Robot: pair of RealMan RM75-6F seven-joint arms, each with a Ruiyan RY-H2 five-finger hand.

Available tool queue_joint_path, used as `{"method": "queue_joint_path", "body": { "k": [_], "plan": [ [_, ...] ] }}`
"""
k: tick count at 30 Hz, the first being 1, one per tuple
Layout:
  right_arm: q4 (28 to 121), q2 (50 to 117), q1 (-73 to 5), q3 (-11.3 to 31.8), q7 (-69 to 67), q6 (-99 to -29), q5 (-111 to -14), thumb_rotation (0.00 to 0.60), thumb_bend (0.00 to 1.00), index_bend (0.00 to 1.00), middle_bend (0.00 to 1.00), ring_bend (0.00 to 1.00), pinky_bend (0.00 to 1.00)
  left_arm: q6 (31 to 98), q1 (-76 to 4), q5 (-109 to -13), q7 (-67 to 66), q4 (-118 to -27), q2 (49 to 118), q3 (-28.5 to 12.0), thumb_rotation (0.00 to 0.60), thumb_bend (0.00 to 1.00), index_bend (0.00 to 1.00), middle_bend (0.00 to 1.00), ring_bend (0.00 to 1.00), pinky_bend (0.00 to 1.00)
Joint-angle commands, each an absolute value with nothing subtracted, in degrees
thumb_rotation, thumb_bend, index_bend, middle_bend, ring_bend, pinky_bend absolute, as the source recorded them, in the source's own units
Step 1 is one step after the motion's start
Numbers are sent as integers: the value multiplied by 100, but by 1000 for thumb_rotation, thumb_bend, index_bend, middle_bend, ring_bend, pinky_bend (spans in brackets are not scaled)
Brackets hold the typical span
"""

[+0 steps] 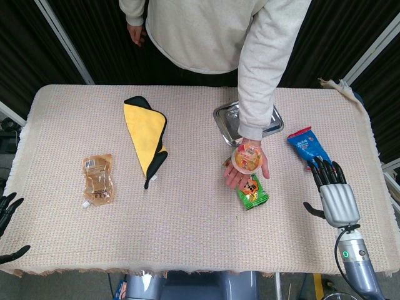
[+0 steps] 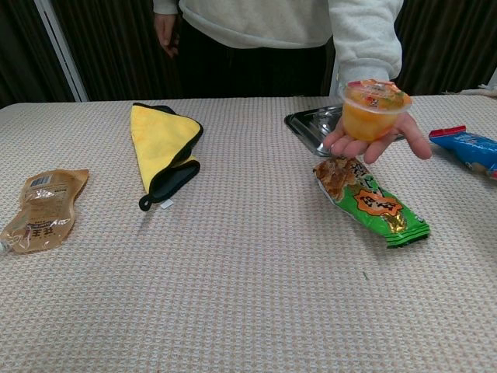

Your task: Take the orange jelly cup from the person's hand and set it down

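Observation:
The orange jelly cup rests upright on the person's open palm, held above the table right of centre. My right hand hovers above the table's right side, fingers spread and holding nothing, well to the right of the cup. My left hand shows only as dark fingertips at the left edge of the head view, spread apart and empty. The chest view shows neither hand.
A green snack packet lies under the person's palm. A metal tray sits behind it, a blue packet to the right. A yellow-and-black cloth and a brown pouch lie on the left.

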State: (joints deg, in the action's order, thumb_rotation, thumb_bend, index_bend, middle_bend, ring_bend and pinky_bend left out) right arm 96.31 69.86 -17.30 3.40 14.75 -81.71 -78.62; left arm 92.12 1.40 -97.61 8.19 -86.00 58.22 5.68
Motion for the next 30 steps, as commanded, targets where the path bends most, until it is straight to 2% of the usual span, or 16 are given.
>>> {"method": "queue_joint_path", "body": {
  "k": [1, 10, 14, 18, 20, 25, 30],
  "plan": [
    [9676, 6970, -1723, 364, 1502, -8150, -7881, 600, 99, 24, 0, 0, 0, 9212, 147, -9751, 817, -8599, 5819, 569, 600, 0, 45, 0, 0, 0],
    [10022, 6826, -1750, 451, 1583, -8007, -7857, 600, 100, 25, 0, 0, 0, 9238, 152, -9769, 841, -8590, 5827, 568, 600, 0, 45, 0, 0, 0],
    [10564, 6637, -1917, 661, 1550, -7705, -7591, 600, 94, 33, 0, 0, 0, 9202, 140, -9750, 838, -8598, 5817, 567, 600, 0, 45, 0, 0, 0],
    [11234, 6475, -2414, 1141, 2224, -7190, -6800, 600, 78, 40, 0, 0, 0, 9177, 132, -9747, 868, -8599, 5805, 575, 600, 0, 45, 0, 0, 0],
    [11373, 6473, -2575, 1260, 2435, -7045, -6539, 600, 75, 43, 0, 0, 0, 9169, 130, -9745, 870, -8603, 5801, 577, 600, 0, 45, 0, 0, 0],
    [11581, 6682, -3384, 1757, 3205, -6477, -5207, 600, 75, 82, 8, 0, 0, 9181, 131, -9774, 881, -8601, 5786, 590, 600, 0, 44, 0, 0, 0],
    [11498, 6948, -3944, 1910, 3808, -6331, -4121, 600, 74, 92, 18, 0, 0, 9160, 122, -9761, 965, -8609, 5773, 594, 600, 0, 45, 0, 0, 0]
  ]
}}
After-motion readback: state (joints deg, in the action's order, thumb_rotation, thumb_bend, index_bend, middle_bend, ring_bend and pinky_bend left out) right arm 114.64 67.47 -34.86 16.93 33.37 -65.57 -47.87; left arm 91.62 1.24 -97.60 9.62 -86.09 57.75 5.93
